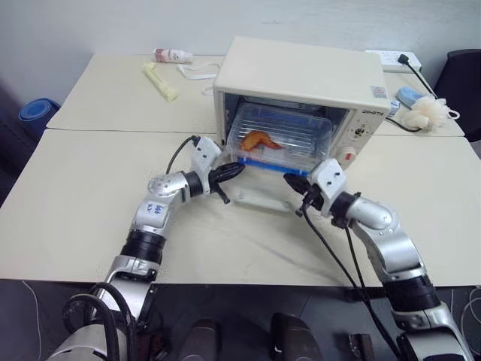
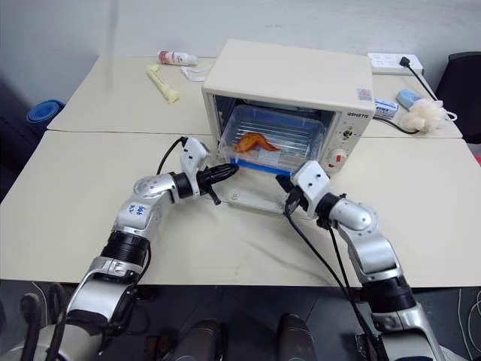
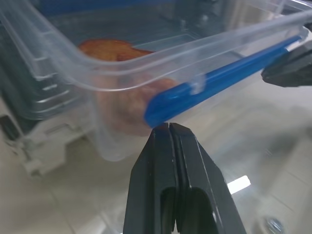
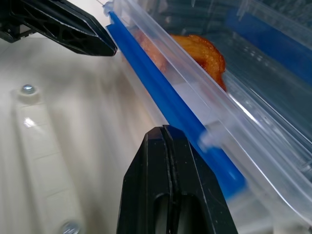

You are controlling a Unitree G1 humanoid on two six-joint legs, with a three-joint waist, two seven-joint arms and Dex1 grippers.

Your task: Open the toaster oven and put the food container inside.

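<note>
Your left gripper point(image 1: 239, 170) has its two black fingers pressed together on nothing, tips at the near left corner of the food container point(image 1: 282, 137), against the blue clip strip point(image 3: 219, 83). Your right gripper point(image 1: 291, 178) is likewise pinched closed and empty, tips at the same strip's other end. Both hover over the glass drop-down door point(image 1: 259, 193), which lies flat on the table point(image 1: 75, 195) in front of the toaster oven point(image 1: 301, 83).

The container sits in the oven's mouth, its near blue edge at the door hinge line, orange-red food point(image 1: 259, 140) showing through.

Behind the oven's left side: a yellow stick-shaped item point(image 1: 160, 80) and a small bottle point(image 1: 172, 55).
</note>
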